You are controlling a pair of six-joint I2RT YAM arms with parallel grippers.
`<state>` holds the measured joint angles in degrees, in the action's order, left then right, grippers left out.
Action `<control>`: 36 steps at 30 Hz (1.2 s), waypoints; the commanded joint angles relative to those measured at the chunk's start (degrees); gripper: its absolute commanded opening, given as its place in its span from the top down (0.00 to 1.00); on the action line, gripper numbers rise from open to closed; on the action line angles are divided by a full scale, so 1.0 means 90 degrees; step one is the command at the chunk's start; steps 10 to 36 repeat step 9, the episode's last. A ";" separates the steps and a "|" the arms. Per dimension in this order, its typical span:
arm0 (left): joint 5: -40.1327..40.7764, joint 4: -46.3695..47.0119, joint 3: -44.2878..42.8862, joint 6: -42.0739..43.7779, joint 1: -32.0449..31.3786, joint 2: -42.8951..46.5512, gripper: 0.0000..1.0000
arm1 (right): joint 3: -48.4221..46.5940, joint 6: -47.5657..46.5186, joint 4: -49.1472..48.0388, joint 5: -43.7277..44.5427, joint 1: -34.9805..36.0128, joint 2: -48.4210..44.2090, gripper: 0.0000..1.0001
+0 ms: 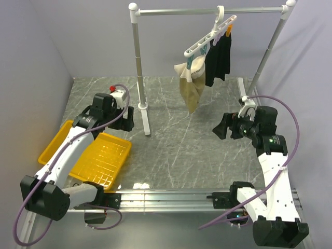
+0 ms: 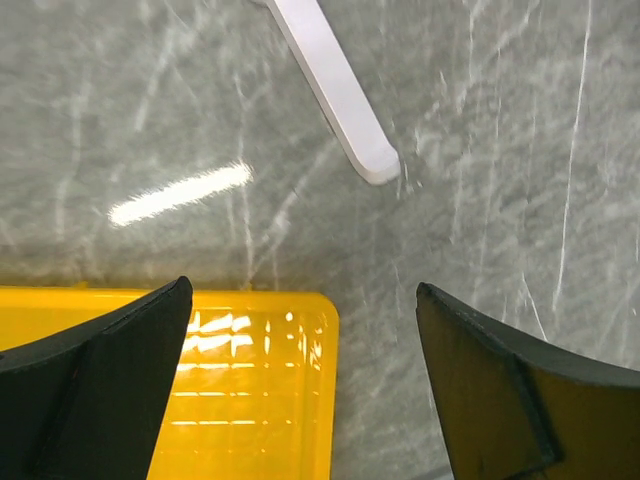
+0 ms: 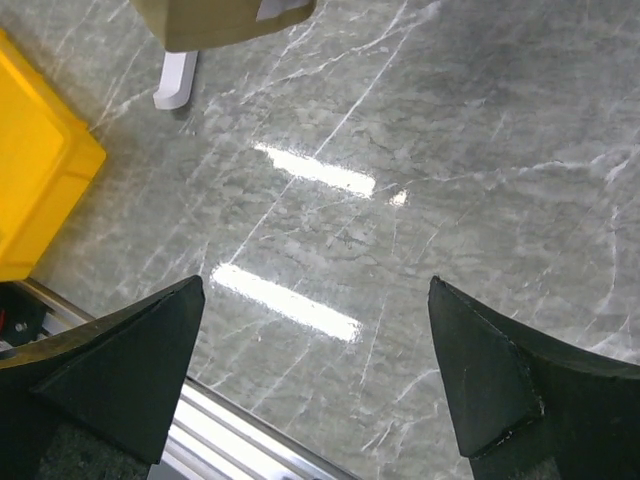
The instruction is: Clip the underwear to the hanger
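Underwear (image 1: 191,85), tan with a cream patch, hangs from the slanted white hanger (image 1: 205,44), whose hook sits on the silver rail (image 1: 207,10) at the back of the marble table (image 1: 176,150). A black garment (image 1: 219,59) hangs on the same hanger, just beside it on the right. The rail's left post (image 1: 137,62) stands between the left arm and the hanging clothes, and its white foot (image 2: 340,100) reaches toward the near edge. A yellow tray (image 1: 104,161) lies at the left.

The left gripper (image 2: 300,290) hovers over the tray's corner near that foot, fingers wide apart and empty, well apart from the underwear. The right gripper (image 3: 315,285) hovers over bare table, lower than the underwear and to its right, jaws spread and holding nothing. Its wrist view catches the fabric's lower edge at the top.
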<state>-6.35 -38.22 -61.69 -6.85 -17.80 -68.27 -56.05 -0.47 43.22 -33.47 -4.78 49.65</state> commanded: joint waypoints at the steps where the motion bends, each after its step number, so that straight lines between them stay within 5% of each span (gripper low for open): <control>1: 0.0500 0.0389 -0.0118 -0.0118 0.0005 0.0252 0.01 | 0.0114 -0.0318 -0.0066 -0.0051 0.0003 -0.0262 0.00; 36: 0.0686 0.0351 -0.0284 -0.0001 0.0015 0.0398 0.01 | 0.0320 -0.0826 0.0159 0.0427 0.0052 -0.0721 0.00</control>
